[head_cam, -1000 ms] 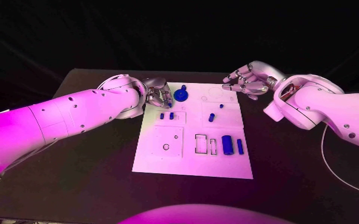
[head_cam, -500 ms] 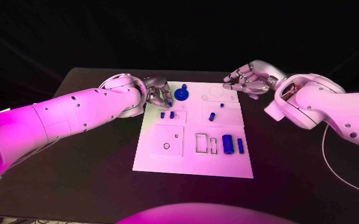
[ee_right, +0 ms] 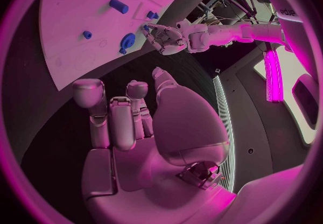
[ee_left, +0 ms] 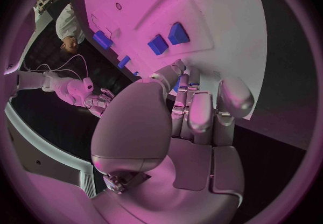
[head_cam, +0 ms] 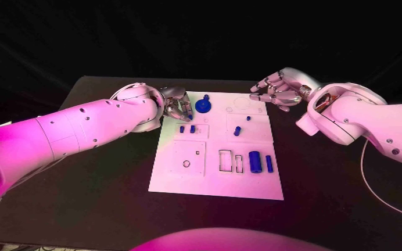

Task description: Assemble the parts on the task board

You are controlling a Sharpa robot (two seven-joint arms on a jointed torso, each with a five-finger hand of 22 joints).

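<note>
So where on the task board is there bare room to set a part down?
The task board is bare along its near edge, below the rectangular slots. The far left corner is crowded: left robot hand beside the blue round part.

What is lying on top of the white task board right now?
On the task board lie small blue parts: a round one near the far edge, a pair below it, and two upright pieces near the right side. The left hand covers the far left corner.
</note>
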